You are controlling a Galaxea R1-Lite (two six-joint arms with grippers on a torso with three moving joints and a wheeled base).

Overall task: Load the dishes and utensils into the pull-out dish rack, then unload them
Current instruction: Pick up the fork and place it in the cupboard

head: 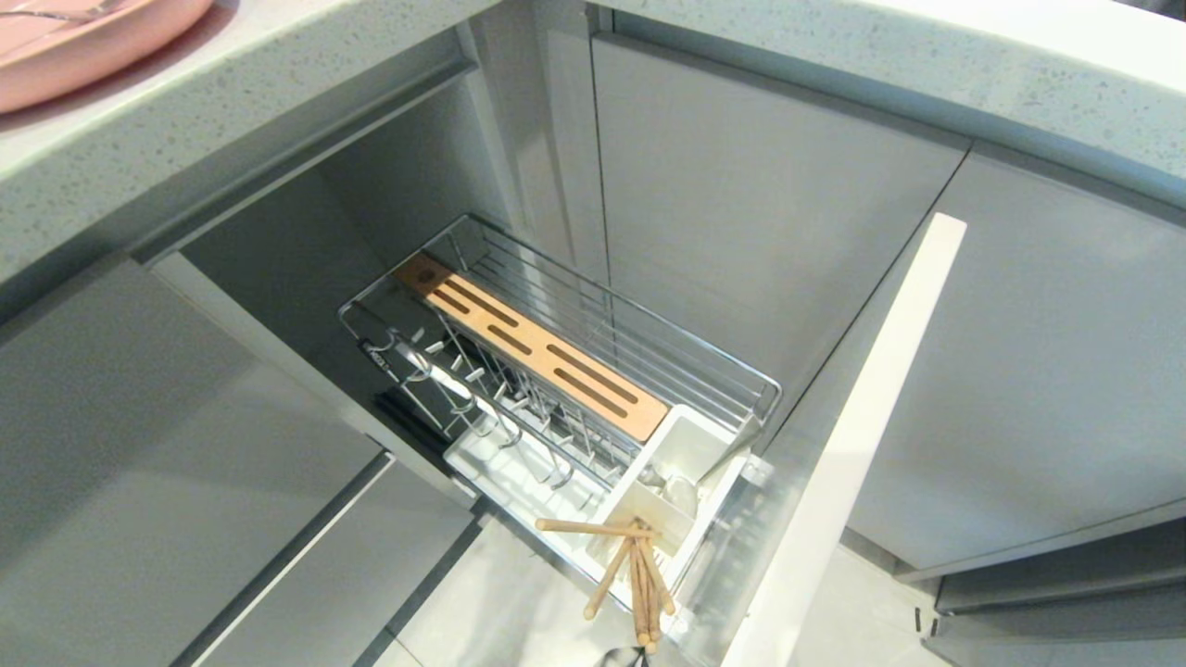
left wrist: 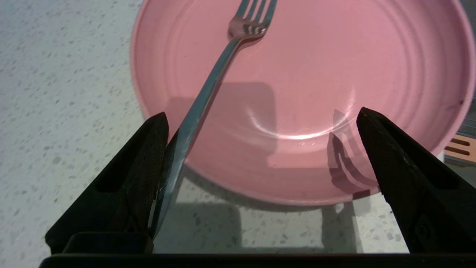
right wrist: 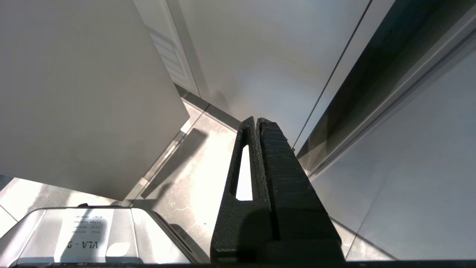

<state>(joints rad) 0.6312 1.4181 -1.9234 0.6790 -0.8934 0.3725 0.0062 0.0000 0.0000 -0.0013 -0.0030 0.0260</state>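
**A:** Where is your left gripper [left wrist: 260, 123] right now?

**B:** Up over the speckled counter [left wrist: 55, 93], at the near rim of the pink plate [left wrist: 334, 74]. Its jaws are spread as wide as they go and grip nothing. The fork [left wrist: 208, 96] lies with its tines on the plate and its handle running out over the rim, right alongside one finger [left wrist: 137, 178]; you cannot tell from the wrist view whether it touches that finger, but the other finger stands well apart from it.

**A:** And the rack?

**B:** Your head camera shows the wire rack [head: 649, 343] pulled out of the cabinet below the counter, its pale front panel [head: 852, 445] nearest you. The slotted wooden strip [head: 537, 347] runs along its length. The prongs [head: 482, 389] hold no dishes. The chopsticks [head: 630, 570] stand splayed in the white box [head: 686, 454] at the front end. The plate's edge shows at the counter's top left corner.

**A:** Your right gripper [right wrist: 257, 124]?

**B:** Its fingers are pressed together, holding nothing, hanging low by the grey cabinet fronts [right wrist: 260, 56] above the floor [right wrist: 193, 175].
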